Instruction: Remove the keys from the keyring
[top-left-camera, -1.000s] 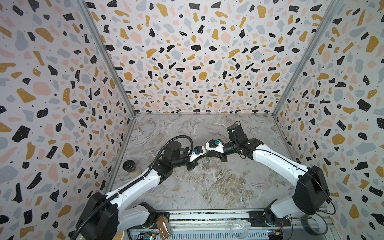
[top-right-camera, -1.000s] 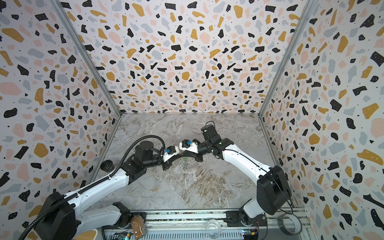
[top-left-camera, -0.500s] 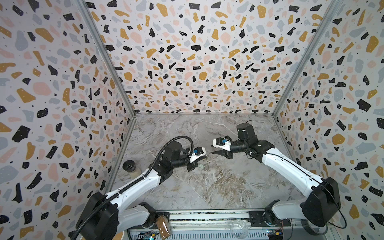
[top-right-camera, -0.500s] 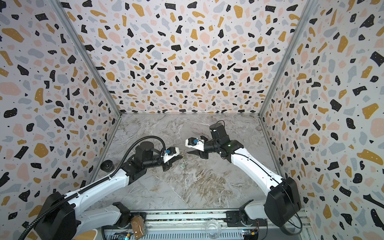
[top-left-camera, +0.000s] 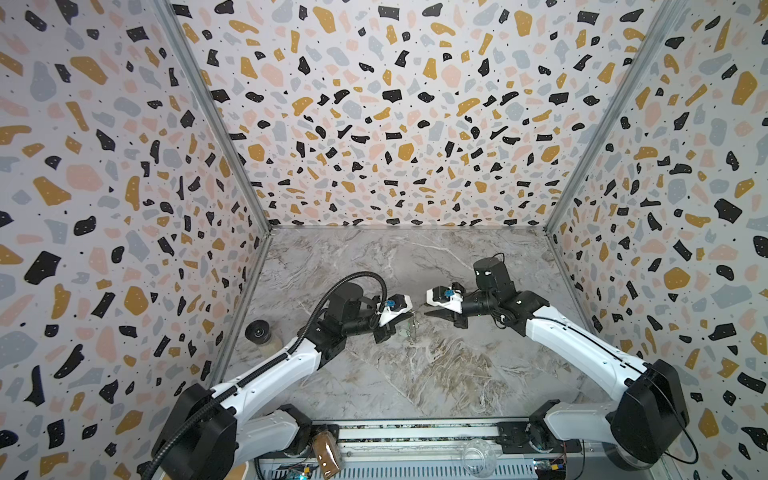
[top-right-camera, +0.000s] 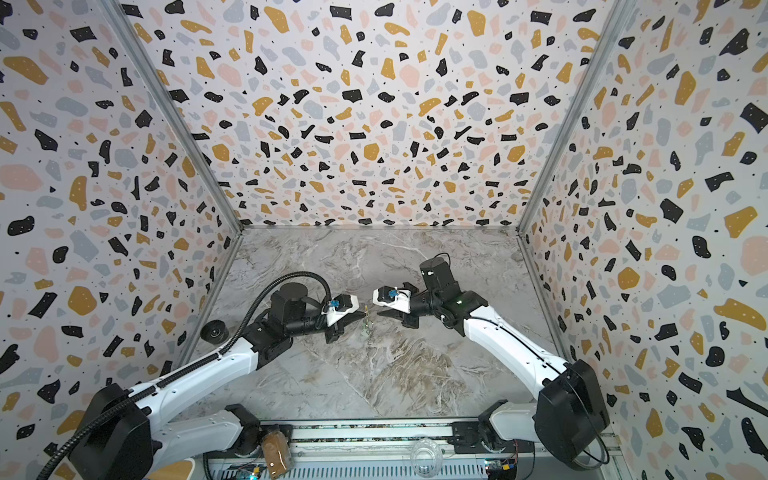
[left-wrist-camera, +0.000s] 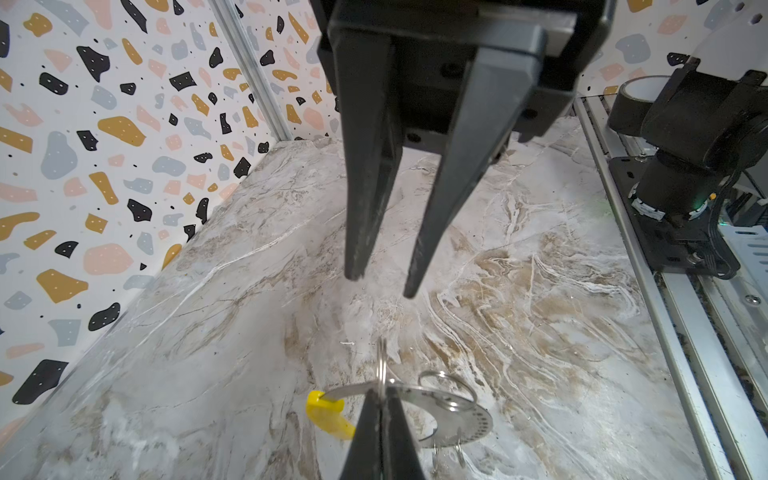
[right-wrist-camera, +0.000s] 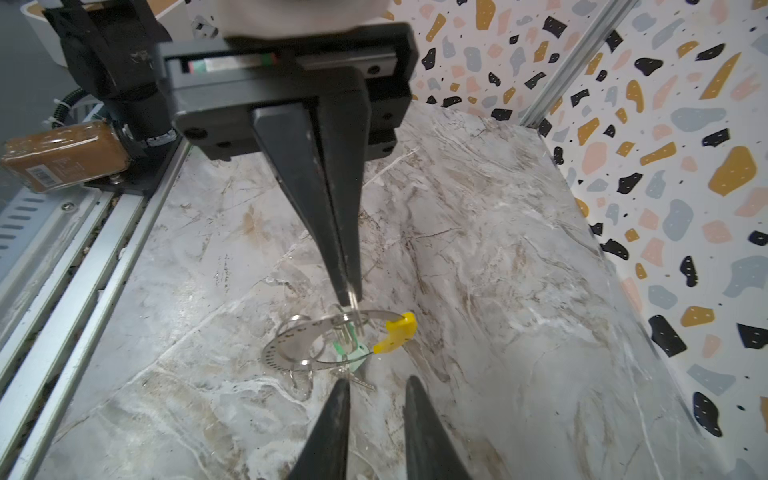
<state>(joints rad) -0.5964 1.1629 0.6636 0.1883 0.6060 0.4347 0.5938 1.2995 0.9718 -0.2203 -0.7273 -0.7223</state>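
Observation:
My left gripper (top-left-camera: 409, 319) is shut on a small split ring threaded on the keyring (right-wrist-camera: 286, 357), a thin grey dotted hoop with a yellow sleeve (right-wrist-camera: 397, 332). The keyring (left-wrist-camera: 461, 419) hangs a little above the marble floor; in both top views it is a small shape (top-right-camera: 365, 323) at the fingertips. The keys hang under the hoop in the right wrist view: a bright green tag (right-wrist-camera: 343, 347), a pale mint tag (right-wrist-camera: 358, 358) and a silvery blade (right-wrist-camera: 362, 382). My right gripper (right-wrist-camera: 377, 381) stands open just short of them, holding nothing, facing the left gripper (right-wrist-camera: 350, 297).
A pale container with a black top stands by the left wall. A brown jar (top-left-camera: 325, 453) and a clear glass piece (top-left-camera: 478, 457) lie on the front rail (top-left-camera: 415, 432). A tape roll (left-wrist-camera: 636, 99) sits by the right arm's base. Terrazzo walls enclose three sides.
The right gripper, earlier shut right at the left gripper's tips, has opened and drawn back to the right. The left gripper has kept its hold on the keyring.

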